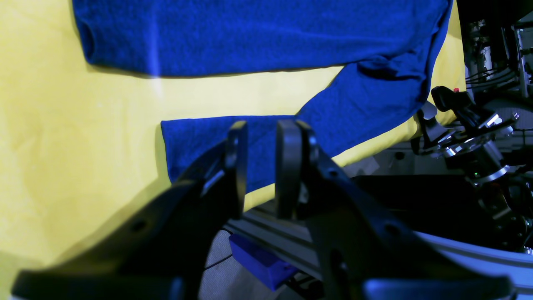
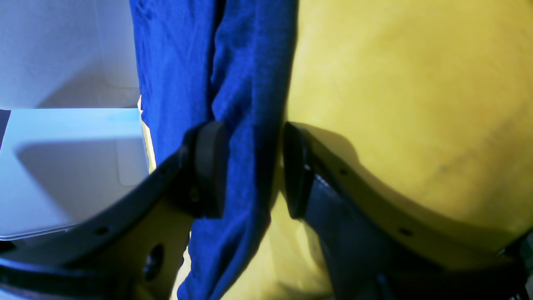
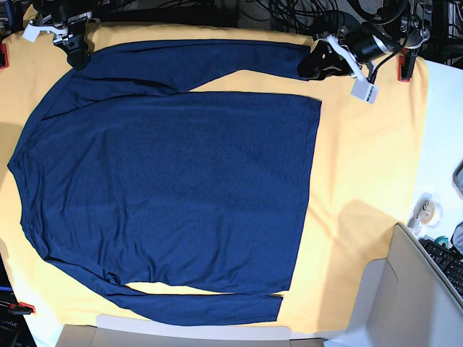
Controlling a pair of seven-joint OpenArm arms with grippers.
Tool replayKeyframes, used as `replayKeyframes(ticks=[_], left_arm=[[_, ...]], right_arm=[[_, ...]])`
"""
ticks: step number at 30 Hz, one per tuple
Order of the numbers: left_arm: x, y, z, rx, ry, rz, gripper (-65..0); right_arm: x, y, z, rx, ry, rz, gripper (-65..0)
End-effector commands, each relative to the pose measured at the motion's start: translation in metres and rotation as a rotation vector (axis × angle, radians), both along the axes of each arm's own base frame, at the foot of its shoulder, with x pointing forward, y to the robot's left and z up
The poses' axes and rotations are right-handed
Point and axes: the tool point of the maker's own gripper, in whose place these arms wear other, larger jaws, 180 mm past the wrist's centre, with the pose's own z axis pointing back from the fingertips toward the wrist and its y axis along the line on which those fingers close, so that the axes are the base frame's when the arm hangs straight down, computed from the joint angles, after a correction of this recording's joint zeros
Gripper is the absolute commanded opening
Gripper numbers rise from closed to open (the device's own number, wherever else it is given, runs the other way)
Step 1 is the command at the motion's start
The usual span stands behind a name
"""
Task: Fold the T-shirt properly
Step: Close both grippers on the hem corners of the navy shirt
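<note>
Showing the dark navy T-shirt lying spread flat on the yellow-orange cloth covering the counter, hem pointing toward the base view's right and shoulders toward its left. Showing the upper sleeve stretching along the far edge of the cloth, and the lower sleeve lying along the near edge, both running roughly parallel to the body.

Showing the left gripper hovering at the cuff end of the upper sleeve, near the far right corner of the shirt in the base view; standing narrowly parted, with nothing lying between the pads and the blue cuff showing beyond the gap.

Showing the right gripper sitting at the shoulder end of the same sleeve, at the far left in the base view; standing apart astride a band of blue fabric, one pad touching the cloth of the shirt, the other pad lying just beside its edge and not pressing it, so not yet clamping
</note>
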Motion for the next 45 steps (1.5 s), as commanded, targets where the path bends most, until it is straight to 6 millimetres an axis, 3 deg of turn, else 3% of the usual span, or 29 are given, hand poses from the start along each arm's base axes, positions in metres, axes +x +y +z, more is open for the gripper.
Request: replayKeyframes(ticks=[1,9,11,14,15,19,25,32,45], left_arm=[[0.002,-0.001,0.006,-0.010,-0.022,-0.007,-52.8],[0.003,0.001,0.007,-0.006,-0.025,-0.001,-52.8],[0.003,0.002,0.007,-0.005,-0.026,0.000,-52.8],[0.003,0.002,0.007,-0.005,-0.024,0.000,-52.8],[0.002,0.002,0.006,-0.004,-0.019,-0.002,-52.8],[-0.003,0.014,-0.013,0.013,0.053,0.013,-51.1],[-0.010,0.038,-0.037,0.039,0.118,0.007,-42.6],[-0.018,0.057,-0.054,0.052,0.156,-0.019,-41.8],[-0.024,0.036,-0.063,0.003,0.183,-0.072,-41.9]], right_arm=[[-0.006,0.000,-0.006,-0.010,0.046,0.013,-42.2],[0.003,0.003,-0.005,-0.004,0.028,0.019,-42.7],[0.006,0.009,-0.006,0.005,0.026,0.035,-47.8],[0.009,0.014,-0.007,0.012,0.024,0.047,-63.4],[0.010,0.017,-0.007,0.018,0.023,0.056,-65.0],[0.012,0.020,-0.007,0.021,0.021,0.063,-65.0],[0.012,0.019,-0.006,0.017,0.019,0.062,-65.0],[0.012,0.019,-0.006,0.018,0.019,0.063,-65.0],[0.012,0.019,-0.006,0.017,0.019,0.062,-65.0]])
